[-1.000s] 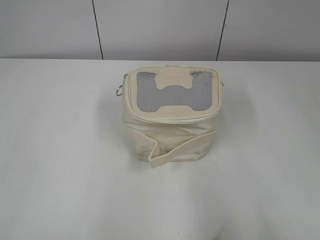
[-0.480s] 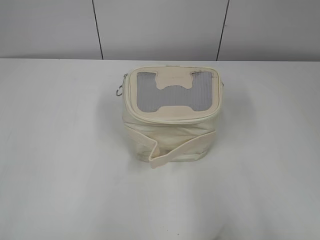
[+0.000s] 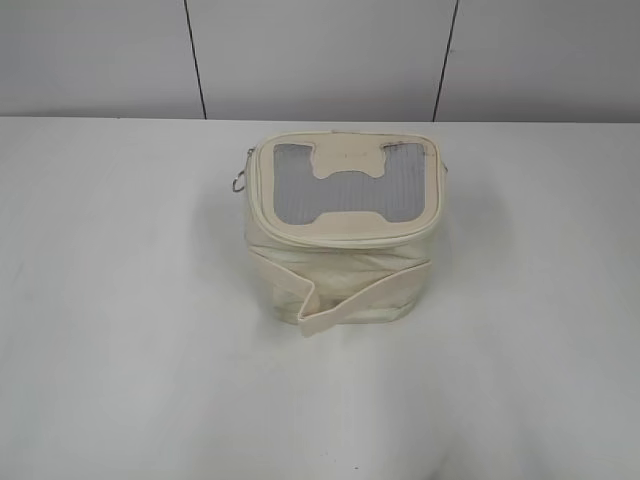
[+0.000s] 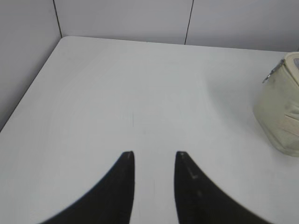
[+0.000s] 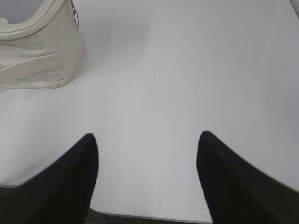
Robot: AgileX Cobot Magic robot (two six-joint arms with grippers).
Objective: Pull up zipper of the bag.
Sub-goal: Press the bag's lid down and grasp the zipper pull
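The bag [image 3: 340, 270] is a small boxy cream fabric bag standing mid-table, with a grey ribbed window in its top panel. The zipper [image 3: 345, 238] runs round the top panel edge; a silver ring pull [image 3: 239, 182] hangs at the bag's left rear corner. In the left wrist view the bag [image 4: 280, 116] is at the right edge with the pull [image 4: 268, 77]. In the right wrist view the bag [image 5: 37, 51] is at the top left, with a slider [image 5: 74, 16]. My left gripper [image 4: 154, 156] and right gripper [image 5: 147, 137] are open, empty, and far from the bag. Neither gripper shows in the exterior view.
The white table [image 3: 120, 300] meets a grey panelled wall [image 3: 320, 60] behind. Its left edge and rear corner show in the left wrist view [image 4: 28, 98]. Its front edge [image 5: 154, 217] lies just under my right gripper. A cream strap [image 3: 350, 300] crosses the bag's front.
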